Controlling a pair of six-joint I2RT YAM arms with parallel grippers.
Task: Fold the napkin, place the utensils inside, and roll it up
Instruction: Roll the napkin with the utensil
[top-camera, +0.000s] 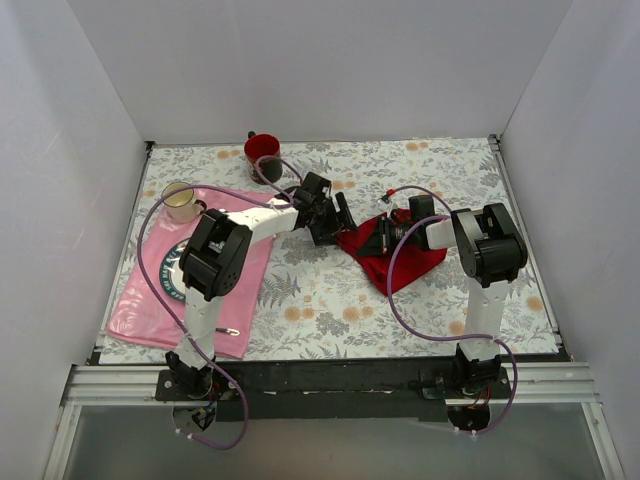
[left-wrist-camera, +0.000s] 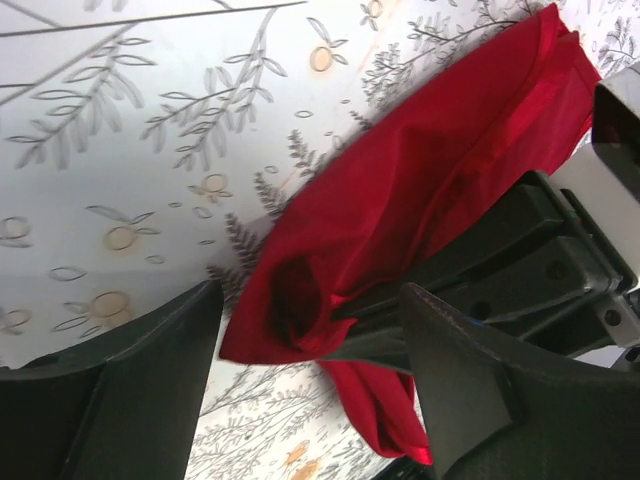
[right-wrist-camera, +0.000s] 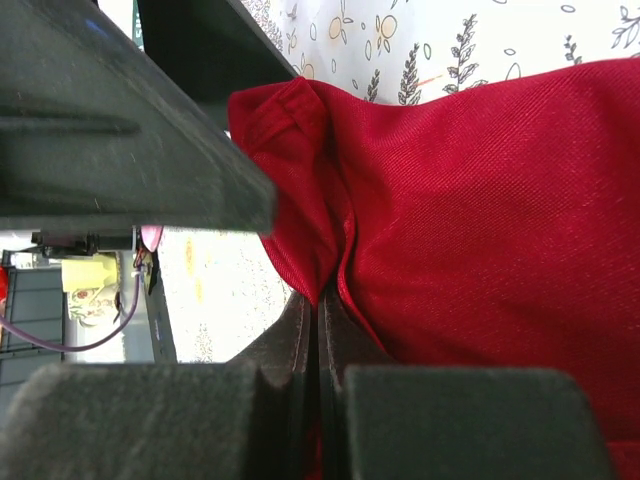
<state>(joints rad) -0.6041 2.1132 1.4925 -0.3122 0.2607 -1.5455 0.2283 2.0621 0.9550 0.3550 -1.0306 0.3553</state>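
Item: napkin (top-camera: 392, 258), red, bunched, centre-right on table (top-camera: 330, 300); right end effector (right-wrist-camera: 318, 300) clamped together on 1 fold; left end effector (left-wrist-camera: 310, 300) apart, straddling a loose corner; handling, probably best: close on 1 layer only, draw corners level before creasing; unseen: utensils absent from both wrist views; napkin's layering unclear, part hidden under the right arm.

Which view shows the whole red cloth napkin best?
Top external: the plain red cloth napkin shows nearly its whole bunched outline on the floral table. Left wrist shows only a long bunched stretch close up. Right wrist shows only a wide stretch of fabric, pinched in the shut right end effector.
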